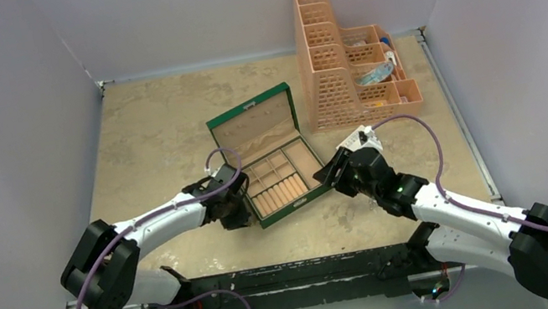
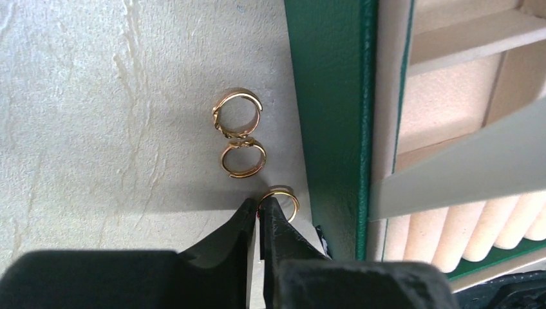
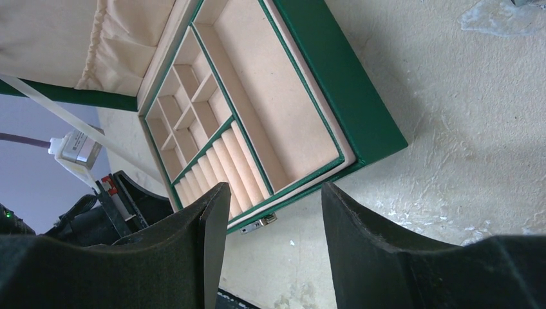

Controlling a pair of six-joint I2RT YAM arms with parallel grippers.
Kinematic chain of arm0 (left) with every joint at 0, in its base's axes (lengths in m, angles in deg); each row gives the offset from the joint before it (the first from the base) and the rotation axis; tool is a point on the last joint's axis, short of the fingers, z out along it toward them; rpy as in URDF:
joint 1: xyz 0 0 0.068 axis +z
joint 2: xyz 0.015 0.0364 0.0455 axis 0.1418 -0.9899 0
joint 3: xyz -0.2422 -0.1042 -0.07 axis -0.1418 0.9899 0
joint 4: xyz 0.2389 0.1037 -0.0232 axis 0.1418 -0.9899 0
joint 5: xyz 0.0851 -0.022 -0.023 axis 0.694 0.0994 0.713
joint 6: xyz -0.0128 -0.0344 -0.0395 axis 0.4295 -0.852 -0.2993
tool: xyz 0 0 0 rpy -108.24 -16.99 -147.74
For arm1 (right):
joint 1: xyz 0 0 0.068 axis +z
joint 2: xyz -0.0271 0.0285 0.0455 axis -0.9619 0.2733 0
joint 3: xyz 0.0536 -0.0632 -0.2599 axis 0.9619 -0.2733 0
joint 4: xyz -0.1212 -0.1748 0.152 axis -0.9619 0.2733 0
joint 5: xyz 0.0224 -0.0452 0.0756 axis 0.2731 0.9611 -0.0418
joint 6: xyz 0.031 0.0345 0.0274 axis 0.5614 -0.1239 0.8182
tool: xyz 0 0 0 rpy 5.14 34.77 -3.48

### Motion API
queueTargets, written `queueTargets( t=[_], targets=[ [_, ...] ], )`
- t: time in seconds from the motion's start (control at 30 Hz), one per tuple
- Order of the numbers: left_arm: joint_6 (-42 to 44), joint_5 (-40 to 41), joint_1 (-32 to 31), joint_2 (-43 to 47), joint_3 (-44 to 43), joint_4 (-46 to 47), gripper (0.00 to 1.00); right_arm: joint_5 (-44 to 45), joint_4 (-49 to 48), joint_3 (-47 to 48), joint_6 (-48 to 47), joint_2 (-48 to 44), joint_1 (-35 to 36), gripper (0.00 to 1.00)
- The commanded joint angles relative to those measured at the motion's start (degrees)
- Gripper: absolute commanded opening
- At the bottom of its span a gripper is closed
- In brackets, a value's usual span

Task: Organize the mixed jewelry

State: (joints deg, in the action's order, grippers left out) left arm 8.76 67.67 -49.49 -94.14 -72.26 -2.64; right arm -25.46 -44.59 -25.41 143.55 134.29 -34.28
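Three small gold rings lie on the table beside the green jewelry box's outer wall (image 2: pixel 328 96) in the left wrist view. The far ring (image 2: pixel 237 96) touches the middle ring (image 2: pixel 242 174). My left gripper (image 2: pixel 259 209) is shut on the left edge of the nearest gold ring (image 2: pixel 281 192), low at the table. From above it sits at the box's left front corner (image 1: pixel 236 210). The green box (image 1: pixel 252 122) stands open with empty beige compartments. My right gripper (image 3: pixel 273 196) is open and empty over the table by the box's front right corner (image 3: pixel 348 84). No chains are in view.
An orange plastic organizer basket (image 1: pixel 344 65) with a few items stands at the back right. The box's raised lid leans toward the back. White walls close in the table on three sides.
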Motion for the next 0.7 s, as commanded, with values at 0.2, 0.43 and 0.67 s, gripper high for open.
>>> queueTargets(
  t=[0.2, 0.43, 0.67],
  targets=[
    [1.33, 4.27, -0.36, 3.18, -2.83, -6.54, 0.0, -0.83, -3.69, 0.99, -3.1, -0.81, 0.09, 0.58],
    [3.58, 6.55, -0.34, 15.18, -4.23, -8.42, 0.0, -14.9, -16.44, 2.95, -11.47, 0.53, 0.36, 0.6],
    [10.16, 1.82, -0.32, 21.55, -9.42, -1.09, 0.0, -20.23, -22.02, 12.86, -14.44, 9.3, 6.92, 0.62]
  ],
)
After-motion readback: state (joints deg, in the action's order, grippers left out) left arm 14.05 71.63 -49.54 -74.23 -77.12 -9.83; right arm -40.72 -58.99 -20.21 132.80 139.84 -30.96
